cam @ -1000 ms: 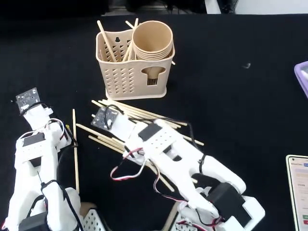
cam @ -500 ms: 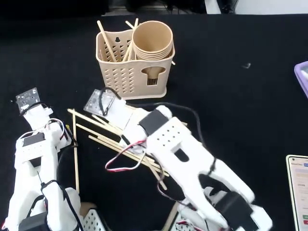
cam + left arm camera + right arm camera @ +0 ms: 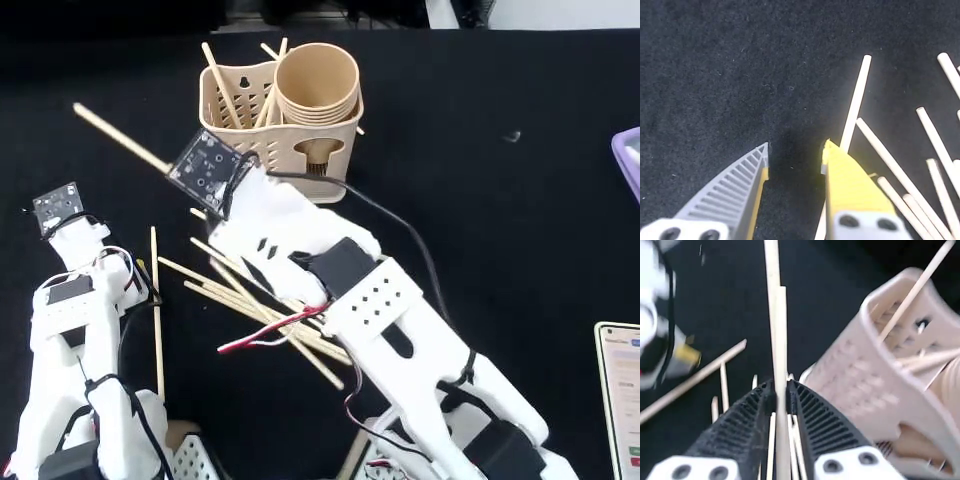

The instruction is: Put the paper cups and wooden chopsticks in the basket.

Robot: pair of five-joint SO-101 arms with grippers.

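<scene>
chopsticks (image 3: 779, 330) in the right hand (image 3: 780, 386)

Soft, even light from above falls on the matt black table (image 3: 520, 220), which swallows nearly all cast shadow, while the white arm shells (image 3: 400, 330) and the basket (image 3: 250, 165) stand out bright. In the left wrist view a darker shadow patch lies between the parted tips of the left gripper (image 3: 795, 146), beside evenly lit chopsticks (image 3: 855, 100). In the right wrist view the wooden chopstick (image 3: 774, 300) clamped in the right gripper (image 3: 781, 386) reads pale against the dark table.
</scene>
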